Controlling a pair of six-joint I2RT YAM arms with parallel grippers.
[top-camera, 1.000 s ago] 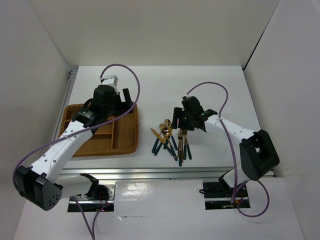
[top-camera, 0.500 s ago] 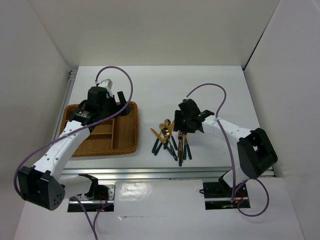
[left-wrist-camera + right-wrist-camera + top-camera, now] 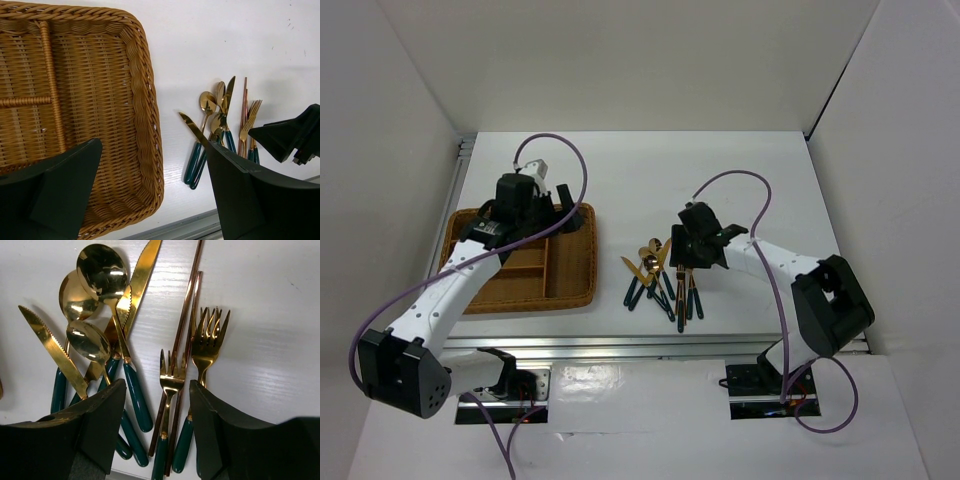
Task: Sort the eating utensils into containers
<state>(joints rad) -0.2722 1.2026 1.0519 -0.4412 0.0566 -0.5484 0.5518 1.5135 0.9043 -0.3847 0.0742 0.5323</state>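
Observation:
The eating utensils [image 3: 660, 277] lie in a loose pile on the white table right of the wicker tray [image 3: 590, 262]. The right wrist view shows three gold forks [image 3: 170, 382], reddish-brown chopsticks [image 3: 187, 315], spoons [image 3: 102, 270] and knives [image 3: 142, 276], all but the chopsticks with teal handles. My right gripper [image 3: 682, 258] is open just above the pile, its jaws either side of one fork and the chopsticks [image 3: 157, 432]. My left gripper [image 3: 568, 208] is open and empty above the tray's far right corner [image 3: 155, 200]. The tray compartments [image 3: 95, 95] in view hold nothing.
The tray's woven rim [image 3: 146, 95] and dividers [image 3: 50, 85] stand up from the table. A metal rail [image 3: 650, 345] runs along the table's near edge. White walls enclose the table on the left, back and right.
My left gripper has lowered slightly over the tray's far right corner. My right gripper has shifted slightly right and down onto the pile. The utensils have not moved.

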